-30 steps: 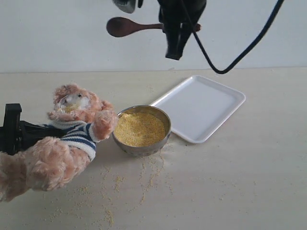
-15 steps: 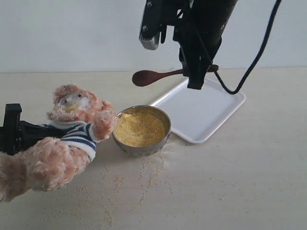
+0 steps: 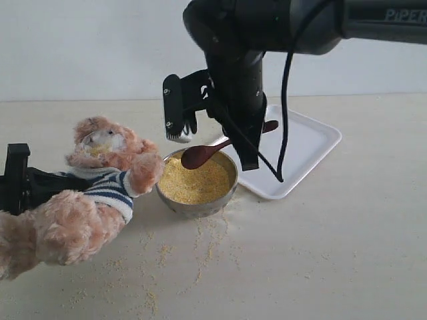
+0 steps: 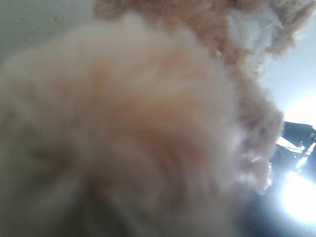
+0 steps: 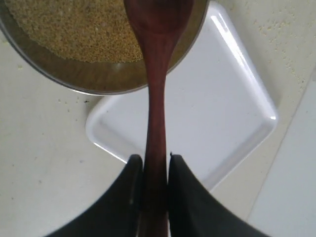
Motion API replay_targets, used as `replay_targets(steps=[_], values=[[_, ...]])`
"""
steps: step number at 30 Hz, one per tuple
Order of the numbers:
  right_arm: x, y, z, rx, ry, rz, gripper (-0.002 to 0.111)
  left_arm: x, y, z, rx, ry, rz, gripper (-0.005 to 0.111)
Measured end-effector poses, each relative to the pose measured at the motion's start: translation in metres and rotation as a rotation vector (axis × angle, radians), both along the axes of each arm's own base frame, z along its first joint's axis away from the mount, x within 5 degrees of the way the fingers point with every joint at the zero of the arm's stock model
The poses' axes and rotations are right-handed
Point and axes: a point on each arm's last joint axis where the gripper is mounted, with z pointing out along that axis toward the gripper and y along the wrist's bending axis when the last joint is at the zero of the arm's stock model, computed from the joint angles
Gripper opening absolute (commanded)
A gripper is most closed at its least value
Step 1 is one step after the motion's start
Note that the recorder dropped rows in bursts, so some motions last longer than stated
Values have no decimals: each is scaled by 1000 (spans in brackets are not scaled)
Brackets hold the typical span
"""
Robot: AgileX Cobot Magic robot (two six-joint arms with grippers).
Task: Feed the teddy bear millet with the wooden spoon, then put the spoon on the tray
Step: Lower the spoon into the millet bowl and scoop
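The teddy bear (image 3: 100, 193) lies propped at the left, facing the steel bowl of millet (image 3: 195, 181). My right gripper (image 3: 241, 143) is shut on the handle of the wooden spoon (image 3: 200, 155), whose oval bowl hangs tilted down just over the millet. In the right wrist view the black fingers (image 5: 131, 192) clamp the spoon (image 5: 157, 98) above the millet (image 5: 74, 29) and the tray (image 5: 212, 113). The white tray (image 3: 300, 150) lies behind and right of the bowl. My left gripper (image 3: 19, 183) holds the bear round its middle; its wrist view shows mostly blurred fur (image 4: 138, 123), with the jaws hidden.
Loose millet grains (image 3: 200, 247) are scattered on the pale table in front of the bowl and bear. A black cable (image 3: 283, 100) hangs from the right arm over the tray. A white wall stands behind.
The right arm has come down and turned, carrying the spoon from high above the table to just over the millet bowl, its bowl end now tipped down. The bear and left arm have not moved.
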Motion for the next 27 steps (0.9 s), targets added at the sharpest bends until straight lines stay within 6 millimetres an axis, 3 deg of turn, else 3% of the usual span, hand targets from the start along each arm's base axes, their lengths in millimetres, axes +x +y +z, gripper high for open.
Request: replay_targets(steps=[7, 27], values=[[-7, 17, -12, -84, -57, 44, 0, 1, 0, 0, 1, -3, 0, 5], [-9, 22, -27, -100, -21, 35, 0, 1, 0, 1, -5, -5, -2, 5]])
